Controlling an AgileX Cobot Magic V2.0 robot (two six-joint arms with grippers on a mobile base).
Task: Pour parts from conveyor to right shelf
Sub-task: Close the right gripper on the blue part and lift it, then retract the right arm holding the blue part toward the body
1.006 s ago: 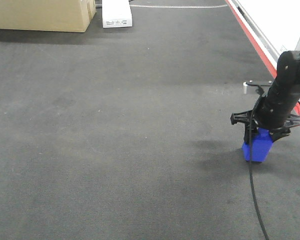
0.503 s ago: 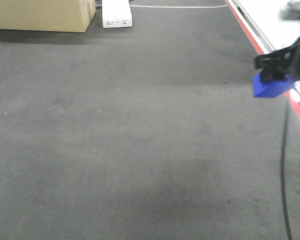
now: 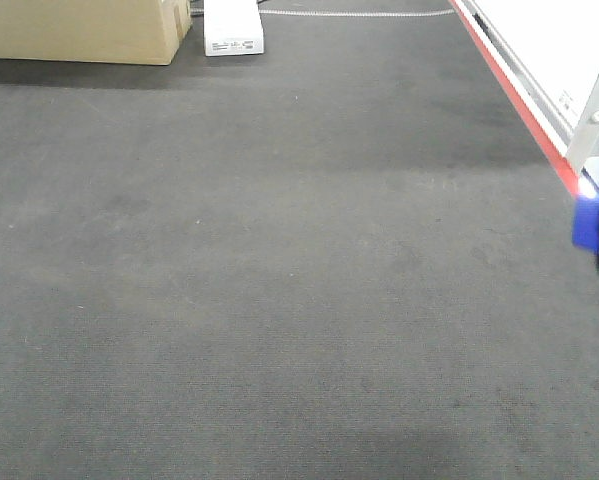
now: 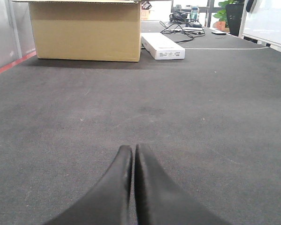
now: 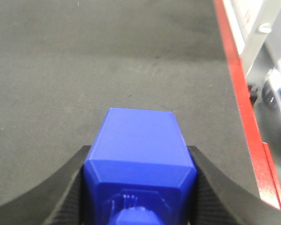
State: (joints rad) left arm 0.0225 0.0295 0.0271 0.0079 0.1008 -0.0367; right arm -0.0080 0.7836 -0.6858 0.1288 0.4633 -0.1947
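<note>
Our right gripper [image 5: 139, 164] is clamped on the blue part [image 5: 139, 140], over the conveyor [image 5: 84, 70] just inside its red stripe [image 5: 241, 108]. The front view shows only a blurred blue smear at the frame edge (height above the belt is unclear). Our left gripper [image 4: 132, 157] is pressed closed, holding nothing.

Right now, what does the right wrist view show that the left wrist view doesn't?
Right wrist only: the blue part clamped in the right gripper, and the silver shelf frame beside the belt. Left wrist only: the left gripper shut on nothing, a cardboard box and a flat white box. Both: the dark grey conveyor belt.
</note>
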